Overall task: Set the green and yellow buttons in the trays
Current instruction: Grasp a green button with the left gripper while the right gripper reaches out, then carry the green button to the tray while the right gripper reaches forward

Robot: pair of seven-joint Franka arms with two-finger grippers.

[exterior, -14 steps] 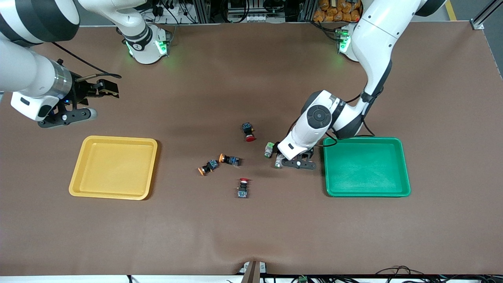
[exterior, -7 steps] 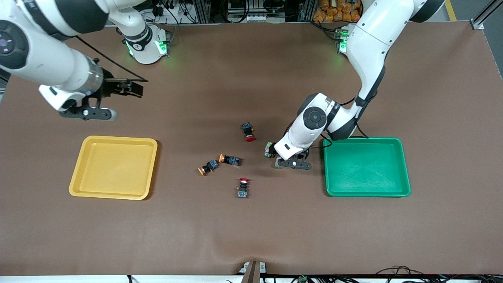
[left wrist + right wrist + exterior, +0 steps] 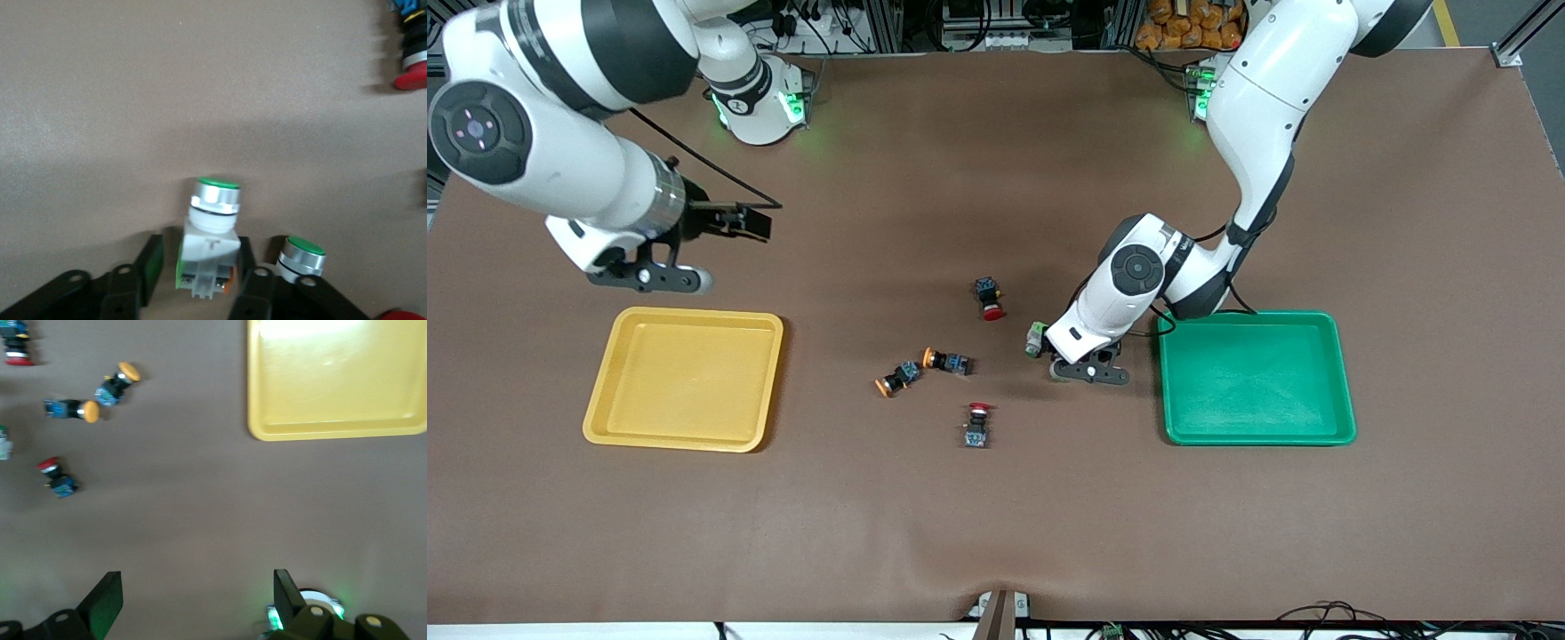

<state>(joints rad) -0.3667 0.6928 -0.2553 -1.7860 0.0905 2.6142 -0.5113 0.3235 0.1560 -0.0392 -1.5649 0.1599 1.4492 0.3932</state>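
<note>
Lying on the brown table [image 3: 996,533] just beside the green tray [image 3: 1343,373], on its side toward the right arm's end, one green button [image 3: 208,247] is seen between the fingers [image 3: 150,263] of the left gripper [image 3: 197,267]; the fingers are drawn in close to its whitish body, but contact cannot be told for sure. A second green button [image 3: 300,259] rests just beside the first, outside the fingers; in the front view it shows partly at the gripper's edge [image 3: 1036,339]. The left gripper [image 3: 1087,372] is down at the table surface. Two yellow buttons [image 3: 947,361] [image 3: 896,377] lie close together between the green tray and the yellow tray [image 3: 605,418], nearer the yellow one. Two red buttons are also between the trays: one [image 3: 990,299] farther from the front camera than the yellow pair, one [image 3: 977,425] nearer. Both trays hold nothing. The right gripper [image 3: 685,253] hangs over bare table just beside the yellow tray's rim away from the front camera, fingers [image 3: 107,600] spread wide, nothing held.
</note>
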